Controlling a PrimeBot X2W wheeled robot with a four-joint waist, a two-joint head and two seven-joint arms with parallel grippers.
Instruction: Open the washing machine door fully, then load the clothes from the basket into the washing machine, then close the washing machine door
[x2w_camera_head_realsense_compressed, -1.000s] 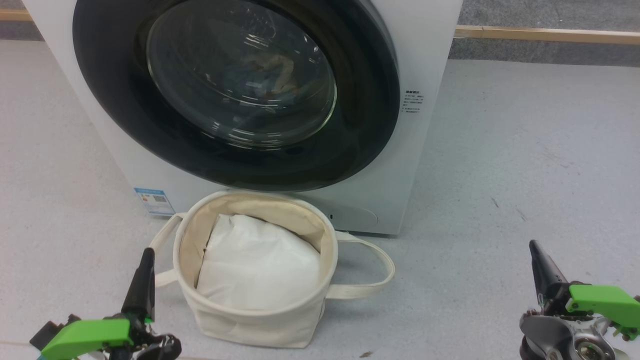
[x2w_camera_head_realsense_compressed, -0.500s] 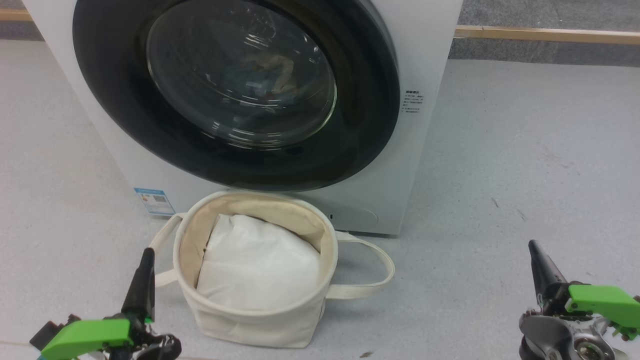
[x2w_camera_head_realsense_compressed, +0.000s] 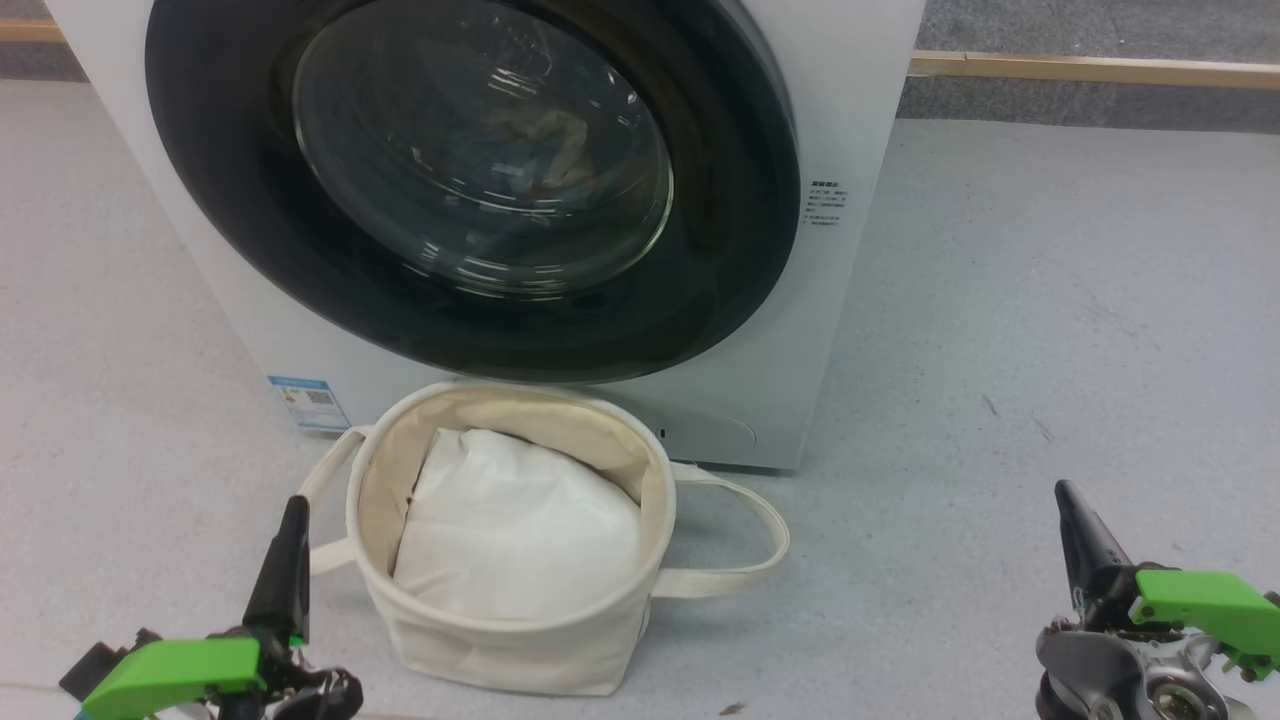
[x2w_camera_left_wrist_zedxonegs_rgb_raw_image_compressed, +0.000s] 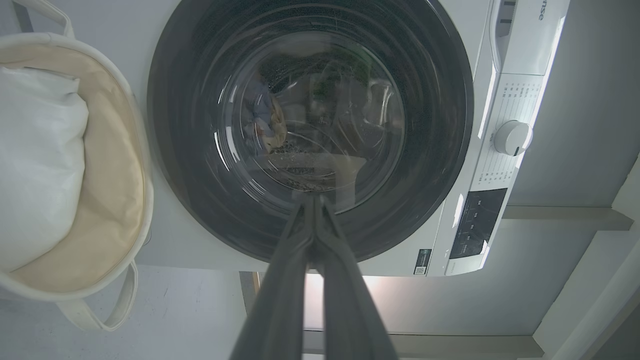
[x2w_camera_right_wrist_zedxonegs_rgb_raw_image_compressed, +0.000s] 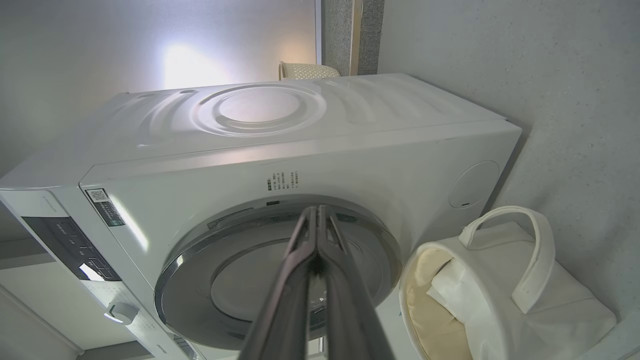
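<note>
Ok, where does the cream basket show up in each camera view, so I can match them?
Head view: the basket sits bottom centre, just below the washing machine door.
Left wrist view: basket at the left edge, door to its right.
Right wrist view: basket in the lower right corner, door to its left.
Shared landmark: the round door.

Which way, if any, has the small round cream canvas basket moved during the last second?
No. The basket sits at the same spot before the white washing machine, as near its small blue label as before.
</note>
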